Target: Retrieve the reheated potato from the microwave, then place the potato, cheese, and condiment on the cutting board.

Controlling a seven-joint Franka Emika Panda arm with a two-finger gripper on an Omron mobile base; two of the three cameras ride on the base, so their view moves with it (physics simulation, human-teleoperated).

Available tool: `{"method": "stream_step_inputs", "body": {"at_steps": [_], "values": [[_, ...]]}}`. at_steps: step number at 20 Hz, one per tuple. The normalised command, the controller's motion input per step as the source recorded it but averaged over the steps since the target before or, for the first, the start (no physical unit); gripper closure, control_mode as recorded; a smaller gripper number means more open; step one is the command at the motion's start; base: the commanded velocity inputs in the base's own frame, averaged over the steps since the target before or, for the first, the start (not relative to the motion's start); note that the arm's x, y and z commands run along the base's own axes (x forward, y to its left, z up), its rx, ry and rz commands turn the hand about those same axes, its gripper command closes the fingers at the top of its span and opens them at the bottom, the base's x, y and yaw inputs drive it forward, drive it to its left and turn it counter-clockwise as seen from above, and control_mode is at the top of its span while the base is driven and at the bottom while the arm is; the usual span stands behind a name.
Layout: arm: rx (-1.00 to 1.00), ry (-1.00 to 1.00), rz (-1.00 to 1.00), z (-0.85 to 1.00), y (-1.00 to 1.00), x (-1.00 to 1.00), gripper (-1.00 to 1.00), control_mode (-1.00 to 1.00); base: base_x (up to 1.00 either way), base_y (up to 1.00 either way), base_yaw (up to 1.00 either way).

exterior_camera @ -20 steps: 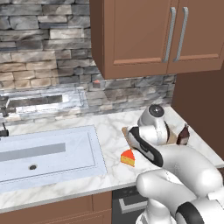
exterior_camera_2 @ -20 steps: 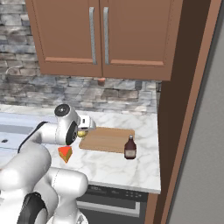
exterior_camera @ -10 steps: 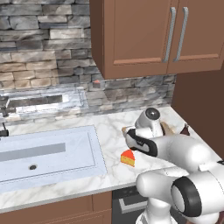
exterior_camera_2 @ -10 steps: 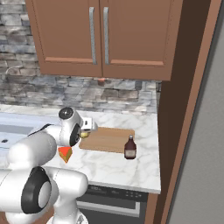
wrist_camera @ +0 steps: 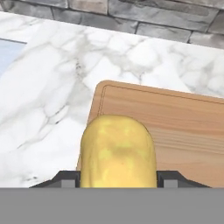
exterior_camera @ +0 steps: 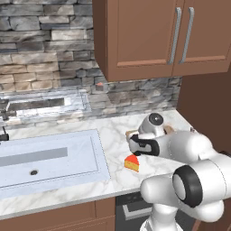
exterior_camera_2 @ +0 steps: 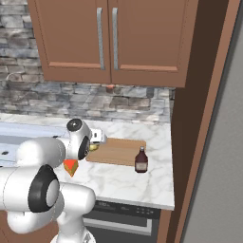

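gripper (wrist_camera: 118, 177): clamped on the potato (wrist_camera: 117, 151), bottom centre of hand view
cutting board (wrist_camera: 175, 127): centre right, its left edge under the potato
cheese (exterior_camera_2: 70, 166): lower left, on marble
condiment (exterior_camera_2: 141, 160): just beside the board's front edge

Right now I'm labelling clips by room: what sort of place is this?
A kitchen, rendered: a marble counter with a sink, wooden wall cabinets, and a cutting board beside a condiment bottle.

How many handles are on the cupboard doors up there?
2. The left handle and right handle are side by side where the two cupboard doors meet. Others could be out of frame.
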Motion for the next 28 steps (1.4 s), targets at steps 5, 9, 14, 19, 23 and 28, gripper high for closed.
{"method": "stream_step_inputs", "body": {"at_steps": [5, 9, 14, 19, 23, 28], "values": [[0.00, 0.00, 0.00, -0.14, -0.11, 0.07, 1.00, -1.00, 0.00, 0.00, 0.00], [0.00, 0.00, 0.00, -0.16, -0.06, 0.11, 1.00, -1.00, 0.00, 0.00, 0.00], [0.01, 0.00, 0.00, -0.18, 0.00, 0.09, 1.00, -1.00, 0.00, 0.00, 0.00], [0.03, 0.02, 0.00, -0.16, 0.00, 0.09, 1.00, -1.00, 0.00, 0.00, 0.00], [0.03, 0.02, 0.00, -0.10, 0.00, 0.15, 1.00, -1.00, 0.00, 0.00, 0.00], [0.02, 0.05, 0.00, -0.10, 0.00, 0.23, 1.00, -1.00, 0.00, 0.00, 0.00]]}}
